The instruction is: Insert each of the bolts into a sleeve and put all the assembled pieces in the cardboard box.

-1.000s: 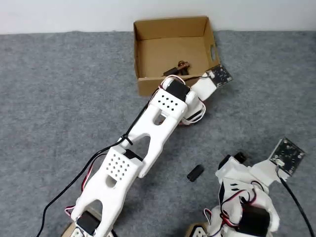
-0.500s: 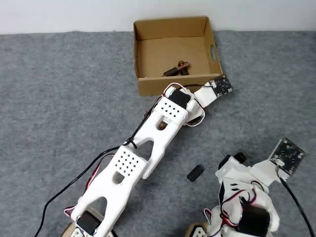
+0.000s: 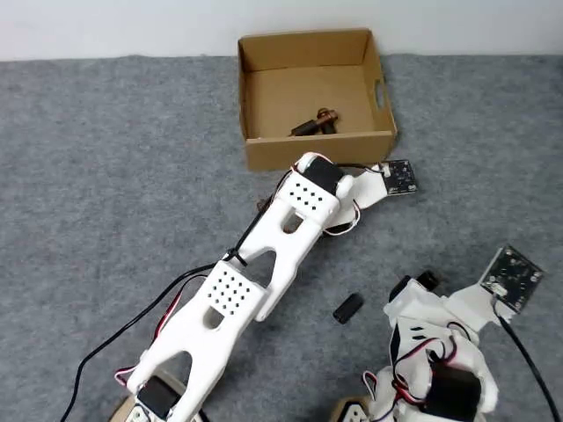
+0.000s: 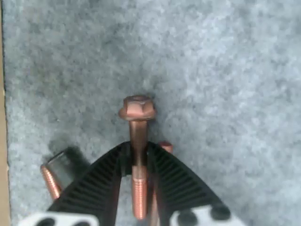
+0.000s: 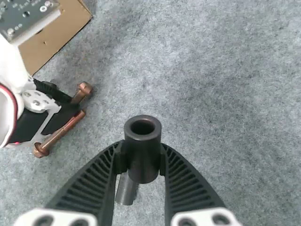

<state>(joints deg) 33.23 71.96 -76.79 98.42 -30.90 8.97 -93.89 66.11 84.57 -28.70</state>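
While the cardboard box [image 3: 317, 151], with two assembled pieces [image 3: 315, 123] inside, sits just beyond my left arm [image 3: 264, 255], I have the left end effector [image 4: 137, 154] clenched on a copper bolt [image 4: 137, 110] over the grey surface [image 3: 106, 176] and the right end effector [image 5: 141, 157] clamped round a black sleeve [image 5: 142, 134], its bore open. I'd line the bolt's shank squarely with that bore before feeding slowly, since the threaded tip leads.

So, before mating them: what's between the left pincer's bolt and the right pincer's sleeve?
Bare carpet, as the right wrist view shows, between the bolt and the sleeve; a second bolt lies off that line.
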